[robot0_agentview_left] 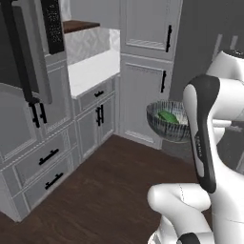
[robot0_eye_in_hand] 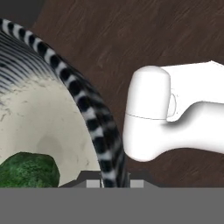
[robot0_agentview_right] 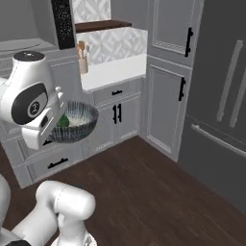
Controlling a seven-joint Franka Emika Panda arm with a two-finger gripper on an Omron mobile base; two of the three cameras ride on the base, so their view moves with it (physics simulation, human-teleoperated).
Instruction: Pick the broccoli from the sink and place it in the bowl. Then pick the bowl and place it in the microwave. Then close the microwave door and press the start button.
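My gripper (robot0_eye_in_hand: 112,181) is pinched on the rim of the bowl (robot0_agentview_left: 167,121), holding it up over the dark wood floor (robot0_agentview_left: 105,190), broccoli (robot0_agentview_left: 167,116) sitting inside near the rim I've got. Going left to right: microwave door (robot0_agentview_left: 24,52) hanging open at far left, its black control panel (robot0_agentview_left: 52,24), white countertop (robot0_agentview_left: 93,69) over grey drawers (robot0_agentview_left: 47,159), then the tall cabinet (robot0_agentview_left: 145,71). No writing I can read anywhere.
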